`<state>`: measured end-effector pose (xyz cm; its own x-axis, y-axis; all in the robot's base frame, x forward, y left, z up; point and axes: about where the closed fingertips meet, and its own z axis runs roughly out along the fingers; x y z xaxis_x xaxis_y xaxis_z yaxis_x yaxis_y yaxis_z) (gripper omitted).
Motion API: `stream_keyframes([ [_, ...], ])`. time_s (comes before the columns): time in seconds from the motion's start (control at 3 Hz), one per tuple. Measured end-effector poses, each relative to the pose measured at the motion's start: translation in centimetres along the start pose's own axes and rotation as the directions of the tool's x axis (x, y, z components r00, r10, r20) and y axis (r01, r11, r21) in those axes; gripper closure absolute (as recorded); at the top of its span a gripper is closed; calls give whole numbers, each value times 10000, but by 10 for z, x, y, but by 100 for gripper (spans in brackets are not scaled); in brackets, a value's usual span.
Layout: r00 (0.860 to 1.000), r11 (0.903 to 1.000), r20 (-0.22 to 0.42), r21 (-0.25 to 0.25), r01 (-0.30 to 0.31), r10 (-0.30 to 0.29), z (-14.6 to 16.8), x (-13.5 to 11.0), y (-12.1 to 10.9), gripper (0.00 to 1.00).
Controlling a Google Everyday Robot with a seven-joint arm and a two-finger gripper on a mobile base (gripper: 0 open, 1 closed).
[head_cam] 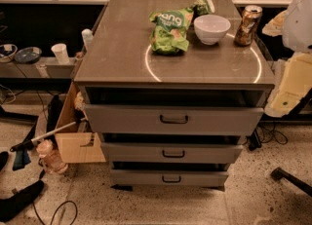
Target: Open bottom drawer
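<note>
The bottom drawer (170, 177) is the lowest and narrowest of three grey fronts on the metal cabinet (122, 53), just above the floor. Its small black bar handle (171, 179) sits mid-front. None of its interior shows; only a dark gap lies above the front. The middle drawer (171, 153) and the top drawer (173, 119) stack above it. My gripper is in view. Its white and cream parts show at the right edge, higher than the cabinet top and well away from the drawers.
On the cabinet top lie a green snack bag (170, 29), a white bowl (211, 28) and a can (247, 24). A cardboard box (73, 139), a stick and a bottle (48, 158) crowd the floor at left. Cables and a dark bar (291, 180) lie at right.
</note>
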<state>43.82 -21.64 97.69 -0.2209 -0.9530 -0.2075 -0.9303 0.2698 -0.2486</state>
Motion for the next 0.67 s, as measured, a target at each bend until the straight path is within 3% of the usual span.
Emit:
stream_keyframes([
  [0.67,9998,9998,55,-18,202,-202,13,-4,6,0],
])
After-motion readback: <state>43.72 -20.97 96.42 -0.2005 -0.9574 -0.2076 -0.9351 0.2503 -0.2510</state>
